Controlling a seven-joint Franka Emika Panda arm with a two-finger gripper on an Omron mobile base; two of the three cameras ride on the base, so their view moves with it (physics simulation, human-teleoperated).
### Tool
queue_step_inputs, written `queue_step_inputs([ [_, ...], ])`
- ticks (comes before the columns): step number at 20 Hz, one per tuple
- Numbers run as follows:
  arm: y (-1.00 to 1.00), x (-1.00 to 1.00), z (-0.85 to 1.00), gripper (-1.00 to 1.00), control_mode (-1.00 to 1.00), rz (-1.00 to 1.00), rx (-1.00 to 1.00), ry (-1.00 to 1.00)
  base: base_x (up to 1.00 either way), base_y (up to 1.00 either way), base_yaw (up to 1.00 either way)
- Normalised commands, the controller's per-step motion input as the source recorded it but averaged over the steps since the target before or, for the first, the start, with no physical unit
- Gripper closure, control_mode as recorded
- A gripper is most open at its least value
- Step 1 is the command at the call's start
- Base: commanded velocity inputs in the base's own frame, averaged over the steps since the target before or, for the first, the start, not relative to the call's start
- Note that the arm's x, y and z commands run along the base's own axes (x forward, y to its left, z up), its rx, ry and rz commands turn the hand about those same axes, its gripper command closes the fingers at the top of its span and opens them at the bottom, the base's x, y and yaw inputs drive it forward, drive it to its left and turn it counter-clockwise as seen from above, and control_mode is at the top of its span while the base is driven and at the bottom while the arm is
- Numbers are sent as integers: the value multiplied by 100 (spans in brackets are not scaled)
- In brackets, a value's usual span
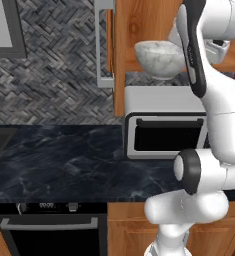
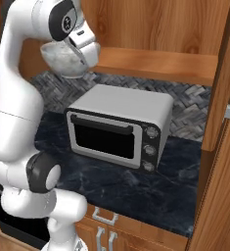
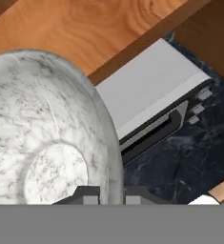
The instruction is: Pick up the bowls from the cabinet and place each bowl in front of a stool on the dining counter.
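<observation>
The cabinet [image 2: 155, 63] hung on the far wall above a black marbled worktop [image 1: 64, 160], its open shelf running left to right over a toaster oven [image 2: 119, 125]. From where I stood the arm [image 1: 214, 110] reached up from the near side to that shelf, towards its left end.

The marbled bowl [image 1: 160, 58] was in the air in front of the shelf, upright, out over the oven below. The hand view showed its rim running straight down between the two fingertips [image 3: 88, 196], one inside the bowl and one outside, so the gripper [image 3: 109, 199] was closed on the right wall of the bowl, clamped almost fully together on that thin edge. The bulk of the bowl lay to the left of the gripper.

That seemed the thing to mind: with the weight all to the left of the grip, the bowl would likely want to tip as it was carried, though it was already out, clear of the shelf edge.

I could not make out the wooden bowl.
</observation>
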Motion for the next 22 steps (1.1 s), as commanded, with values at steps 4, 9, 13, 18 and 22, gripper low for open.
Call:
queue_step_inputs([
  [4,0,-100,-28,100,-100,-15,4,-16,0,0,0],
  [9,-12,-100,-1,100,-100,-9,8,-3,0,0,0],
  [13,-19,-91,0,100,-100,-3,4,0,0,0,0],
  [18,-19,-79,0,100,-100,0,3,0,0,0,0],
  [22,-19,-71,0,100,-100,0,0,0,0,0,0],
])
